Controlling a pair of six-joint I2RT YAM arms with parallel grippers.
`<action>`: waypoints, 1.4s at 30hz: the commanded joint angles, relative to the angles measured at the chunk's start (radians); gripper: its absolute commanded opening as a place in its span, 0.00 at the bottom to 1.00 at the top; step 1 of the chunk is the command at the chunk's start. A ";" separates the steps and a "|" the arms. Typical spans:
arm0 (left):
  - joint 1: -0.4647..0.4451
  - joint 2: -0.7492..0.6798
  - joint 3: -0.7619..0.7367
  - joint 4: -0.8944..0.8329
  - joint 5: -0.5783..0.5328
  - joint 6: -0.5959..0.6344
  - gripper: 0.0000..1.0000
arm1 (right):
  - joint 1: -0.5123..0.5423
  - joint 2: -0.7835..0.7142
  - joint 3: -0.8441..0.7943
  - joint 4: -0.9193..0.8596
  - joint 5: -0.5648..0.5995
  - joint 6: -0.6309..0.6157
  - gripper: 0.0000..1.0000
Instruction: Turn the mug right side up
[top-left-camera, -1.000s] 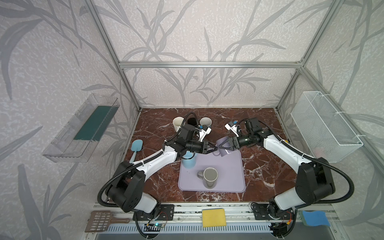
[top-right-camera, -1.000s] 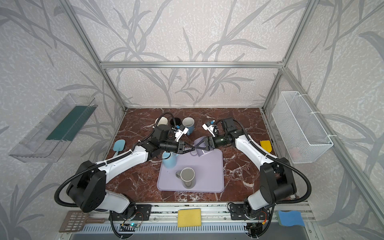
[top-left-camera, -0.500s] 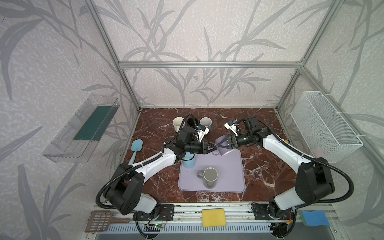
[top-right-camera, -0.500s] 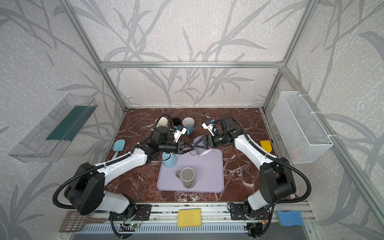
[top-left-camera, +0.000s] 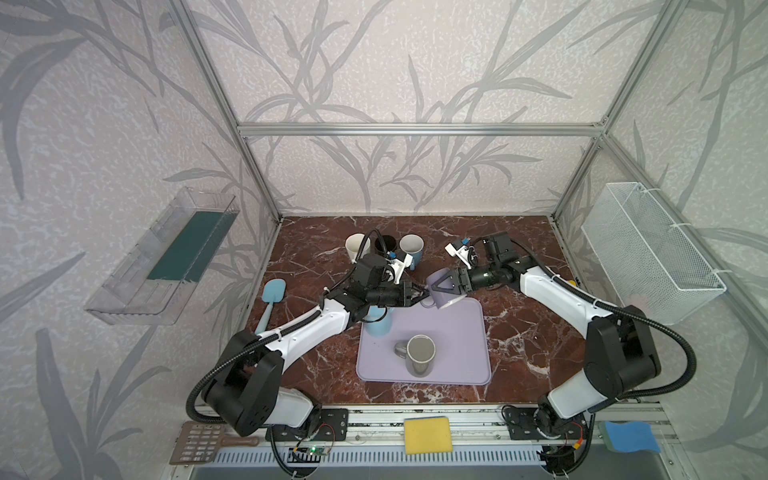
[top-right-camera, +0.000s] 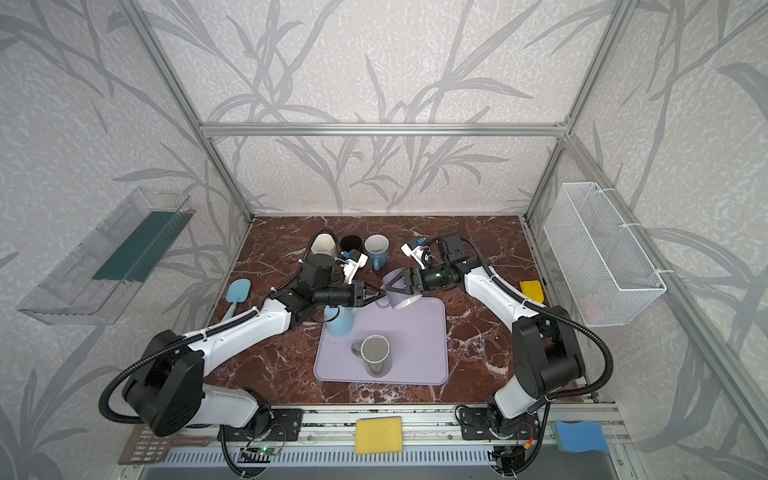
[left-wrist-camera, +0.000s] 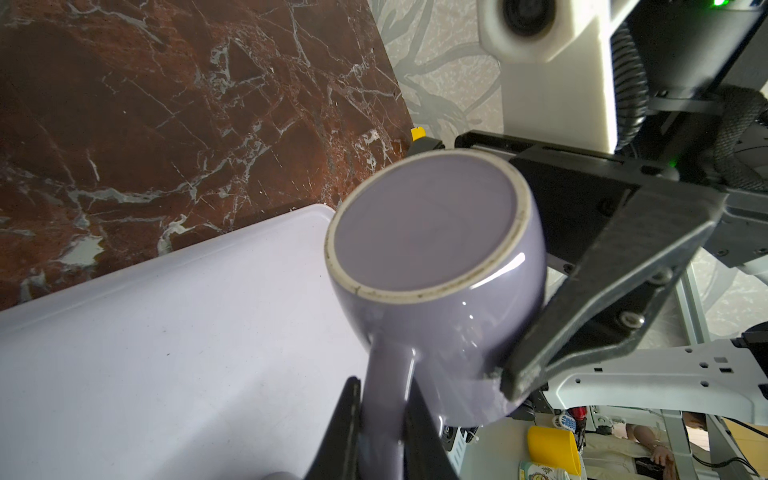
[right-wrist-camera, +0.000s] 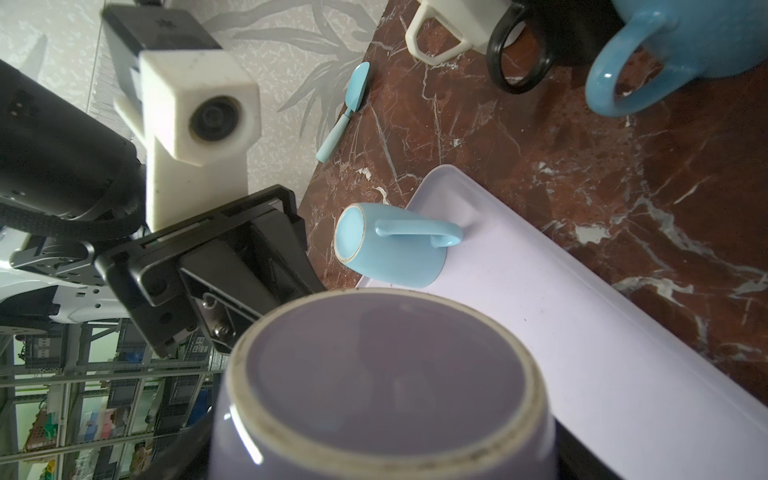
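The purple mug (top-left-camera: 448, 294) (top-right-camera: 402, 294) hangs tilted above the back edge of the lilac tray (top-left-camera: 459, 332), base turned up and back, pale mouth facing down and forward. My left gripper (top-left-camera: 424, 294) (left-wrist-camera: 384, 390) is shut on the mug's handle (left-wrist-camera: 388, 374). My right gripper (top-left-camera: 442, 286) (top-right-camera: 399, 284) comes from the right, shut around the mug's body, one finger (left-wrist-camera: 615, 291) lying along its side. Both wrist views show the mug's unglazed base ring (left-wrist-camera: 428, 232) (right-wrist-camera: 386, 374).
A light-blue mug (top-left-camera: 379, 324) (right-wrist-camera: 390, 245) stands upside down at the tray's back left corner, under my left arm. A grey mug (top-left-camera: 420, 355) stands upright on the tray. Cream (top-left-camera: 356, 246), black (top-left-camera: 384, 245) and blue (top-left-camera: 412, 247) mugs stand behind. A blue spatula (top-left-camera: 272, 297) lies left.
The purple mug and both grippers have shifted slightly to the left. Both grips are unchanged.
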 joint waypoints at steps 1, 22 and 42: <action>-0.004 0.025 -0.015 -0.018 0.004 -0.069 0.04 | 0.010 -0.020 0.031 0.141 -0.153 -0.017 0.42; 0.014 0.032 -0.056 0.150 0.092 -0.177 0.25 | -0.006 -0.034 0.004 0.167 -0.175 -0.069 0.37; 0.023 0.002 -0.073 0.171 0.075 -0.186 0.24 | -0.005 -0.032 -0.002 0.153 -0.175 -0.084 0.37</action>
